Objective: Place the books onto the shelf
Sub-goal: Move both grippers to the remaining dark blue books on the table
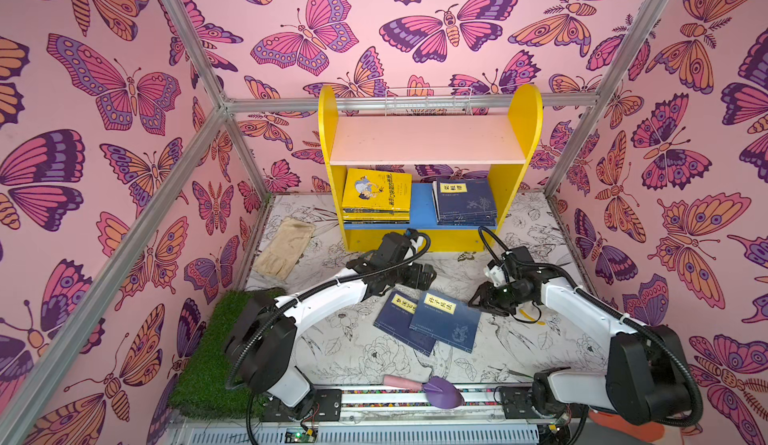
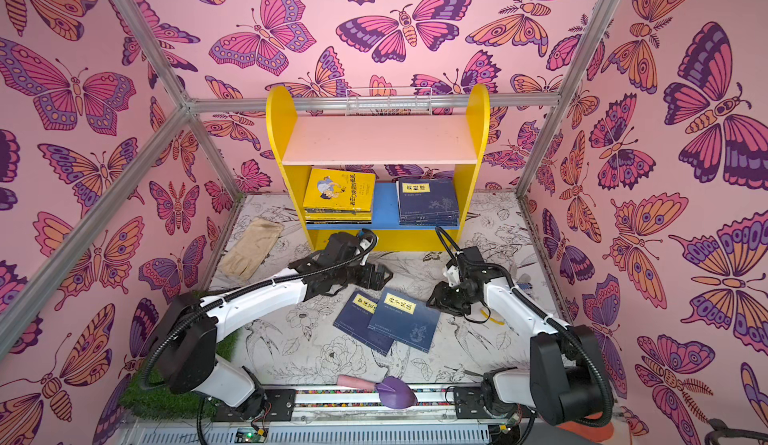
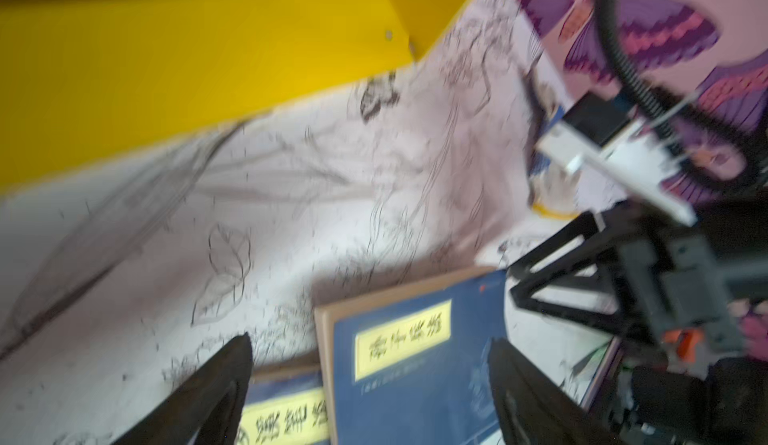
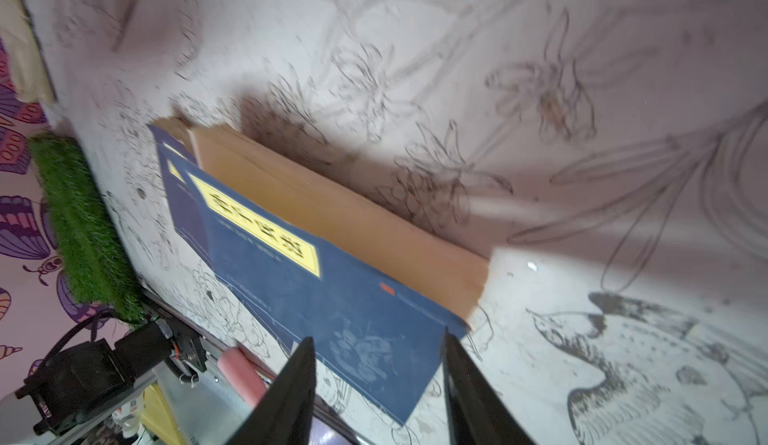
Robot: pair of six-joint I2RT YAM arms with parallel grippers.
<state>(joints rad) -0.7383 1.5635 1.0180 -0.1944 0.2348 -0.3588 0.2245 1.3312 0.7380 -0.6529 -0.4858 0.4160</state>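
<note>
- On the tabletop (image 1: 519, 351), mid-front: upper navy book (image 1: 446, 320) overlaps lower navy book (image 1: 397, 324).
- Shelf (image 1: 328, 131) stands at the back, with a yellow stack (image 1: 376, 195) and a navy stack (image 1: 465, 204) lying on its blue lower board (image 1: 422, 206).
- Left fingers (image 3: 216, 389) are spread wide and empty, over the books' far edge.
- Right fingers (image 4: 291, 389) are parted at the upper navy book's corner, seemingly not gripping it; the left wrist view is blurred.
</note>
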